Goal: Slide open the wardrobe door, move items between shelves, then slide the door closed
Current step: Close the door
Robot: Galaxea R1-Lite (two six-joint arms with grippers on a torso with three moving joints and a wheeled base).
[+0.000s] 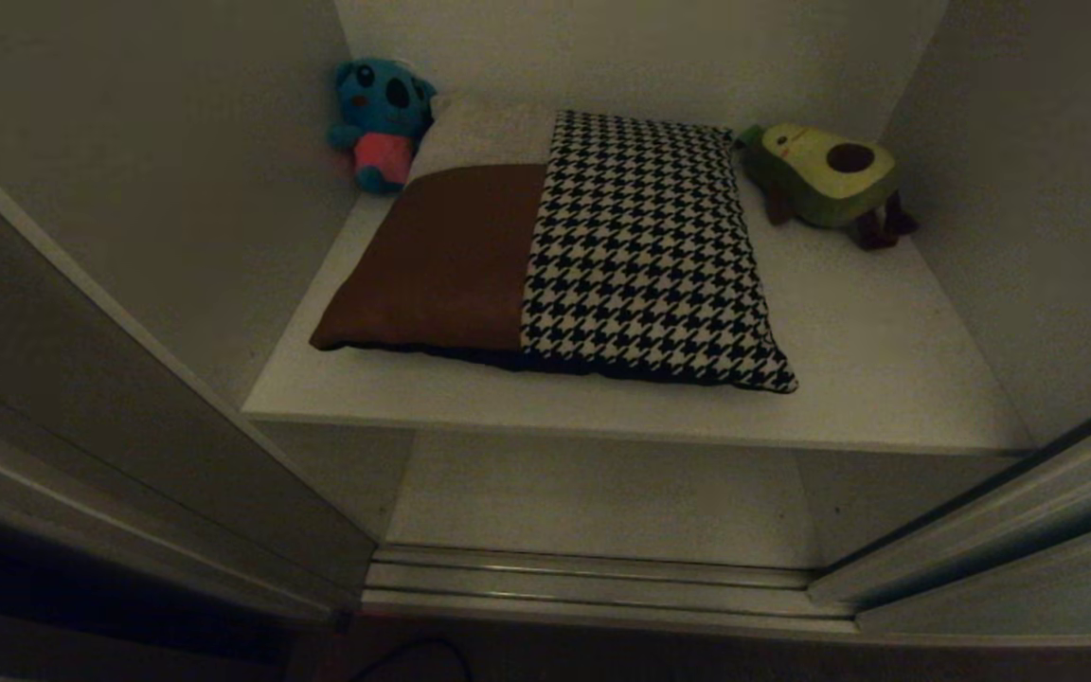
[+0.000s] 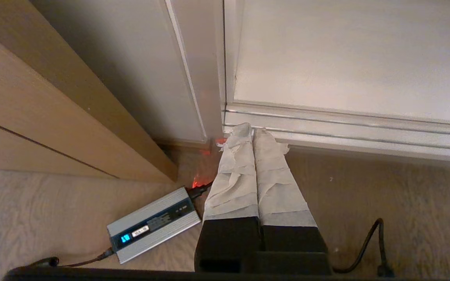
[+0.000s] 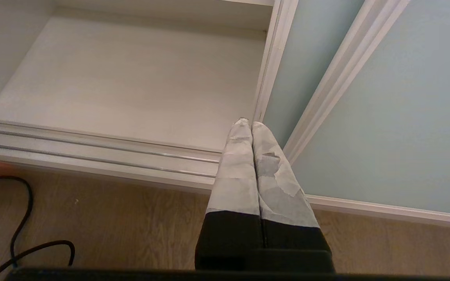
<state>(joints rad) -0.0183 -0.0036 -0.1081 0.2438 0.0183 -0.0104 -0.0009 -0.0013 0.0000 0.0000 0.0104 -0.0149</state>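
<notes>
The wardrobe stands open. A houndstooth cushion (image 1: pixel 645 256) with a brown panel lies flat on the upper shelf (image 1: pixel 872 365). Below it is a bare lower shelf (image 1: pixel 602 497) (image 3: pixel 131 86) (image 2: pixel 346 50). The pale grey-green sliding wardrobe door (image 3: pixel 404 117) (image 1: pixel 972 530) is pushed to the right. Neither arm shows in the head view. My left gripper (image 2: pixel 252 132) hangs shut and holds nothing, low over the floor by the left end of the silver rails (image 2: pixel 346 125). My right gripper (image 3: pixel 248 124) is also shut with nothing in it, near the door's edge.
A blue plush toy (image 1: pixel 380 118) and an avocado plush (image 1: pixel 830 175) sit at the back corners of the upper shelf. A silver power brick (image 2: pixel 152 224) with a blue light and black cables (image 3: pixel 22 234) lie on the wood floor. A wooden panel (image 2: pixel 53 109) stands left.
</notes>
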